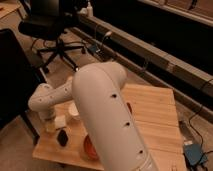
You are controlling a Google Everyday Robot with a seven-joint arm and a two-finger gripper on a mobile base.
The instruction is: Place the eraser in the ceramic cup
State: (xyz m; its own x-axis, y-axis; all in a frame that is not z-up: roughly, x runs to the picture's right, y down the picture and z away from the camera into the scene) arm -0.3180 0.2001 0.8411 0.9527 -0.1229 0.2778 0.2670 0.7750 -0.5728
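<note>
As the gripper (50, 125) hangs beside the eraser (60, 121), the ceramic cup (74, 111) stands near.

The large white arm (107, 120) fills the middle and hides much of the wooden counter (150, 112). The gripper (50, 125) hangs low at the counter's left edge, just beside the eraser (60, 121). The ceramic cup (73, 111) stands upright near the eraser, with a black lump (62, 137) and an orange-brown bowl (88, 148) closer to the front edge.

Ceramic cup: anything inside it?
Nothing visible inside the cup; the arm covers part of it. The eraser lies beside it, by the end effector.
</note>
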